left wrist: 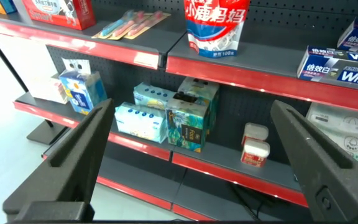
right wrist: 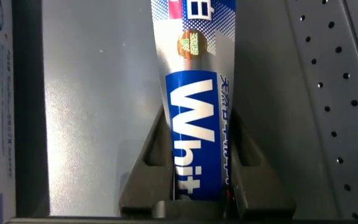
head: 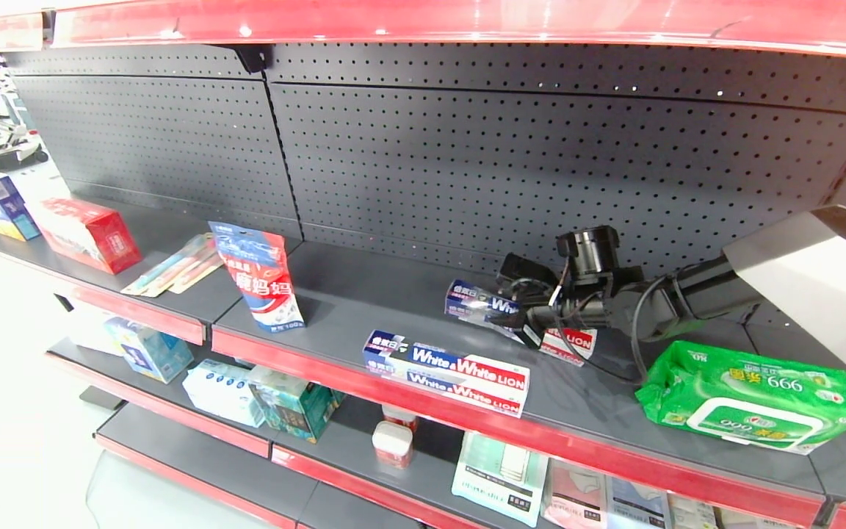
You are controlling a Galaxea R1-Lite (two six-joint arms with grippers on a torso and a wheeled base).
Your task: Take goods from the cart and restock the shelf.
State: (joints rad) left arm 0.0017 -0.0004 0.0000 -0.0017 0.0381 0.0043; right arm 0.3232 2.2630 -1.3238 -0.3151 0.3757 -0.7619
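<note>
So the top shelf point(head: 364, 279) was the big dark board running left to right, and it was pretty sparse. Counting from biggest: one green wipes pack point(head: 750, 397) lay flat at the right, one red box point(head: 89, 235) and one blue box point(head: 1, 202) sat at the far left, and one red pouch point(head: 261, 275) stood upright left of the middle. Some toothbrush packs point(head: 173, 268) lay beside the pouch, too overlapped for me to count. Toothpaste-wise, one front box point(head: 446, 371) lay along the near edge. A second one, the held toothpaste box point(head: 483, 305), was clamped in the right gripper point(head: 533, 323), fingers pinching its narrow sides partway along. The bit that mattered: that box's long axis ran left-right along the board, sticking out leftward from the fingers, just behind the front box and near the back panel. I couldn't tell if it was touching the board. My guess is it only needed lowering and letting go. The left gripper point(left wrist: 191, 109) hung spread wide and empty, down by the lower shelves, so the right arm was clearly the closer one.
</note>
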